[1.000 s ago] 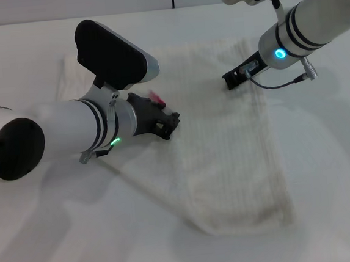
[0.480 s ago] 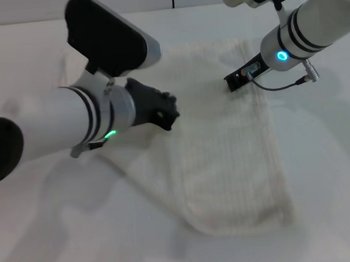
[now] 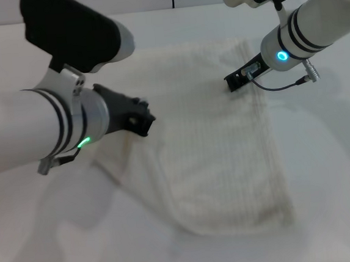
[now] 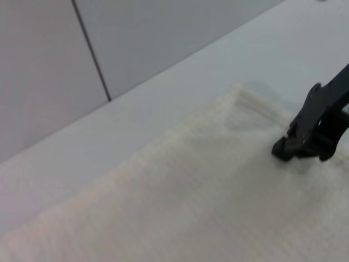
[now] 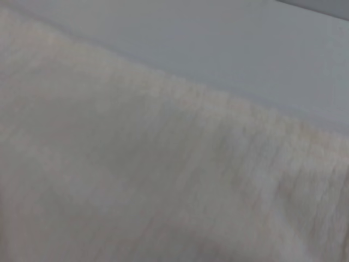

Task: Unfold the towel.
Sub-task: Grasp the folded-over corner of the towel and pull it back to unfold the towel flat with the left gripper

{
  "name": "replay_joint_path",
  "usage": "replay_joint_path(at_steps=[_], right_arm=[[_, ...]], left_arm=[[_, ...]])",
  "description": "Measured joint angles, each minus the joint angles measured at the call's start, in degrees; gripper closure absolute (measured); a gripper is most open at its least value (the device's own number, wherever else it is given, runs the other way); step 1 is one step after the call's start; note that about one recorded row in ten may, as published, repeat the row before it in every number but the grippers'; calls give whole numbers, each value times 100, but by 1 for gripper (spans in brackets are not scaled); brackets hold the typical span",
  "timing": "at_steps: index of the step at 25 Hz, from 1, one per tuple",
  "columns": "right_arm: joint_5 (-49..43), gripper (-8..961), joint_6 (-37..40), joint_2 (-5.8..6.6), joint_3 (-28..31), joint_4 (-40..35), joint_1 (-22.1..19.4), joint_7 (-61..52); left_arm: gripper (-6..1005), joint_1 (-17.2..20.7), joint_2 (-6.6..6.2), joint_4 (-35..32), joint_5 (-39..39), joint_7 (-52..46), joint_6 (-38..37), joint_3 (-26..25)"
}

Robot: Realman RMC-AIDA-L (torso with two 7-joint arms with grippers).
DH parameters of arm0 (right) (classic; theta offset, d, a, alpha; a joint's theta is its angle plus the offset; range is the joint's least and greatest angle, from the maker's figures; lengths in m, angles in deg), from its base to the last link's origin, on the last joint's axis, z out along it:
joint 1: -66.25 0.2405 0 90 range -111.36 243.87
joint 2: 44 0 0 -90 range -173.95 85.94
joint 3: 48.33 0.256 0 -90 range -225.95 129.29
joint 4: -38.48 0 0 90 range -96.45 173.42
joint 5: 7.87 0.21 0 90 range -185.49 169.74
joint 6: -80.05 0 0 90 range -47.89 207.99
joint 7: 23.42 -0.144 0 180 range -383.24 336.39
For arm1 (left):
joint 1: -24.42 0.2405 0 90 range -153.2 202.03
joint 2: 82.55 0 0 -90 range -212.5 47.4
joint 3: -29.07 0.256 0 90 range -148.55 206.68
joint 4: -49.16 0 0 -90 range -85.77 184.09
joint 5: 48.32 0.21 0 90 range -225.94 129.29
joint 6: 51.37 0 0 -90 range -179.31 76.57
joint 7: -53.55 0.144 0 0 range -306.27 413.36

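**Q:** White surface (image 3: 326, 173) everywhere, pale wall panels behind. So where's the towel (image 3: 226, 157) sitting?

**A:** Middle of the surface, still partly folded. It's a cream ribbed cloth with a doubled layer running toward the near edge and a rumpled flap trailing off under the left arm.

**Q:** And the left gripper (image 3: 142, 118)?

**A:** Over the towel's left side, right at that flap. Can't tell from the head view whether its fingers are apart or together, or whether they've got any cloth. Its wrist camera doesn't show them.

**Q:** Right gripper (image 3: 233, 82)?

**A:** Tip down on the towel near the far right corner. In the left wrist view it (image 4: 305, 136) looks pressed onto the cloth (image 4: 180, 207), fingers seemingly together, but honestly can't tell.
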Motion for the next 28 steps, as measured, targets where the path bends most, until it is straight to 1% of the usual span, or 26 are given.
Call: replay_joint_path(at_steps=[5, 12, 17, 19, 20, 25, 28], right_arm=[[2, 912, -11, 0, 1, 1, -19, 0], [4, 907, -26, 0, 0, -6, -58, 0], [6, 904, -33, 0, 1, 9, -67, 0], [7, 903, -25, 0, 0, 2, -70, 0], [7, 902, -25, 0, 0, 2, -70, 0], [4, 899, 4, 0, -2, -31, -74, 0], [3, 897, 9, 0, 0, -34, -75, 0]], left_arm=[[941, 63, -4, 190, 18, -158, 681, -181], [936, 186, -16, 334, 29, -298, 1328, -510], [932, 407, -24, 641, 38, -327, 1489, -558], [930, 522, -25, 879, 40, -342, 1643, -548], [929, 522, -25, 879, 40, -342, 1643, -548], [926, 742, -25, 1258, 42, -361, 1909, -522], [923, 886, -25, 1357, 44, -364, 1955, -562]])
